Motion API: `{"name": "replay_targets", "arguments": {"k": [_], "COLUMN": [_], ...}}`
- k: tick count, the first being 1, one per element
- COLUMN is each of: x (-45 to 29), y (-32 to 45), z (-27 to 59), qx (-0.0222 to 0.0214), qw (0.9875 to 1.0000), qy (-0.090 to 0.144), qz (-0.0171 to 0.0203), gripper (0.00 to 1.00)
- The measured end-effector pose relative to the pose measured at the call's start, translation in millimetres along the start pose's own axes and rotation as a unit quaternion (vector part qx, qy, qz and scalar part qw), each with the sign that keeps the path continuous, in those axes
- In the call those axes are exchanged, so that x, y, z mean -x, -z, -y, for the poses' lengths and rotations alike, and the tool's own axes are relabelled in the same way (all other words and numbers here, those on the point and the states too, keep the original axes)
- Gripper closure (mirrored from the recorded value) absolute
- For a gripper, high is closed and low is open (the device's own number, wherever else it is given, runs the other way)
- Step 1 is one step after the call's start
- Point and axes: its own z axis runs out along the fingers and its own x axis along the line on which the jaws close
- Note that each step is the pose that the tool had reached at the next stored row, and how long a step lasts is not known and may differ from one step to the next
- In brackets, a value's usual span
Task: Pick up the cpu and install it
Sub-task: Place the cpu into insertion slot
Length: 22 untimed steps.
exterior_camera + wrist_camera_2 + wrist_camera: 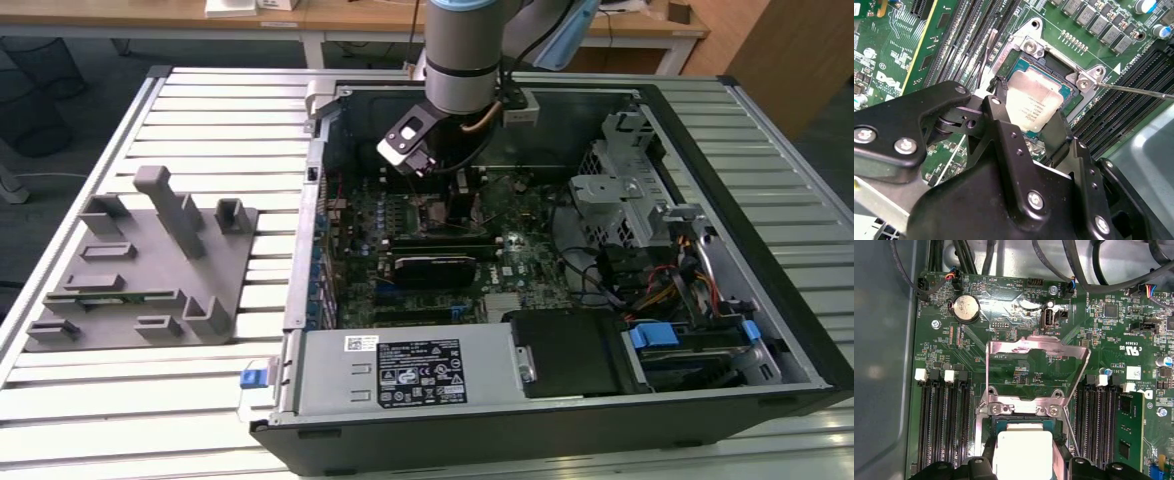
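CPU point(1033, 106): a thin, flat square chip with a bright silver metal lid carrying faint print, edged by a narrow green rim. In the first wrist view it reads as a pale square point(1024, 452). It lies squarely over the CPU socket point(1019, 421), level with the socket's frame or just above it. Whether it is fully seated cannot be told.

The gripper point(1028, 116) is clamped on the chip, its black fingers point(999, 112) pressed against two opposite edges.

The load plate point(1036, 362) stands hinged open at one side of the socket. The retention lever point(1134, 90), a thin wire, is swung out beside the socket. Memory slots point(939, 425) flank the socket on both sides, and a coin cell point(965, 308) sits beyond the load plate from the socket.

In the exterior view the arm point(461, 60) reaches down into the open computer case point(787, 300) above the socket. A grey fixture block point(134, 270) lies well apart from the socket, outside the case.

Handling, as judged: the chip is light and rigid, and its smooth lid is probably slippery. The hold belongs on the edges alone, because the underside contacts and the socket pins are fragile. It should be kept level, without pressing or sliding.
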Motion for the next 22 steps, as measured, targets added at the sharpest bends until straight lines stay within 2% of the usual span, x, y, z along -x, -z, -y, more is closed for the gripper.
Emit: {"name": "replay_targets", "arguments": {"k": [22], "x": [0.1], "y": [0.4], "z": [-0.1], "qx": [-0.0007], "qw": [1.0000], "qy": [-0.009], "qz": [-0.0010], "gripper": [0.47]}}
